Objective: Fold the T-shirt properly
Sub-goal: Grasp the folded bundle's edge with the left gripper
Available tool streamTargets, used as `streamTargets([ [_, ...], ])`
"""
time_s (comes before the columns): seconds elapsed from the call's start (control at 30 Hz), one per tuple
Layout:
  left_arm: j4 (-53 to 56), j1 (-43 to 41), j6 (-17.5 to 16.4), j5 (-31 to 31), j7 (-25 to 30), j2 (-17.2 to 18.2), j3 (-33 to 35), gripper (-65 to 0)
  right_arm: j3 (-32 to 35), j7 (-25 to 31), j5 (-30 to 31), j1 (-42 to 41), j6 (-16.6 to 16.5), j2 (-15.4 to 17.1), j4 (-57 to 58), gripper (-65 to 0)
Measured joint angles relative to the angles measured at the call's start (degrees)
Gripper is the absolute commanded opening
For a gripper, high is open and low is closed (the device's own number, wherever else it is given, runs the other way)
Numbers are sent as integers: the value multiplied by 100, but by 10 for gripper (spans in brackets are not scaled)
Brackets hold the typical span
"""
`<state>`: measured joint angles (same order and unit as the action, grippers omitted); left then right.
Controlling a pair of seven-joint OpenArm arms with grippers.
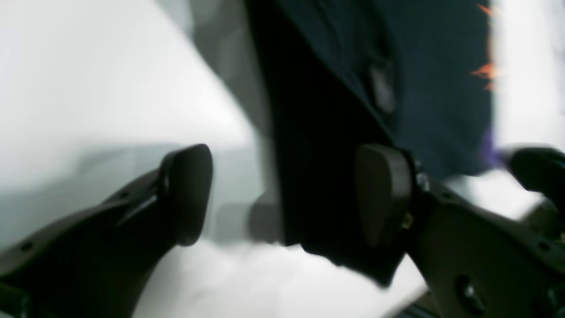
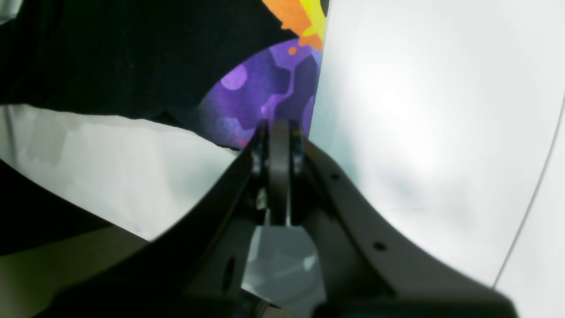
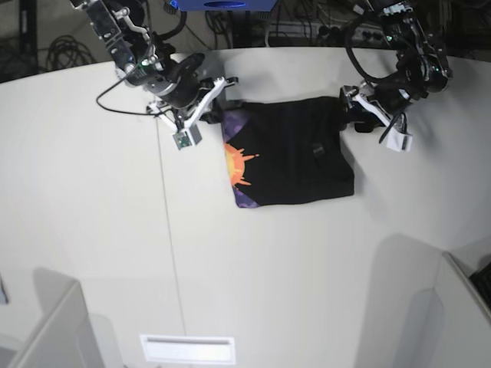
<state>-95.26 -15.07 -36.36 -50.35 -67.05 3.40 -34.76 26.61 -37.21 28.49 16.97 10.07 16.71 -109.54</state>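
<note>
Cloth first: black short-sleeved T-shirt (image 3: 295, 153) lies partly folded on the white table (image 3: 115, 230), purple-and-orange sun print along one edge, whole outline seen only from base. Right wrist view alone shows right gripper (image 2: 279, 128) clenched on the purple printed hem. Left wrist view, blurred, shows left gripper (image 1: 282, 194) spread wide, black edge between its fingers, ungrasped.

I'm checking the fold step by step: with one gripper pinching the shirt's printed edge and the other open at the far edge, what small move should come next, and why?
Probably close the left gripper on the T-shirt edge lying between its open jaws. The right gripper is already shut on the purple-printed edge, so both sides would then be held for the next fold.
</note>
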Motion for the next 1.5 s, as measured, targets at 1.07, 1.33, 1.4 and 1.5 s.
streamTargets([
  [1.07,455,721,1543,142,79,26,675,-163,7,-22,-2,7,0,-15,2,-650],
  [1.33,452,730,1539,599,168,44,1106,-165,0,-2,0,2,0,-22,2,-650],
  [1.4,450,754,1539,654,188,46,1220,-166,-15,0,0,0,0,-20,2,-650],
  [1.5,450,750,1545,715,376,50,1384,-258,-354,227,20,129,-4,-68,0,-650],
])
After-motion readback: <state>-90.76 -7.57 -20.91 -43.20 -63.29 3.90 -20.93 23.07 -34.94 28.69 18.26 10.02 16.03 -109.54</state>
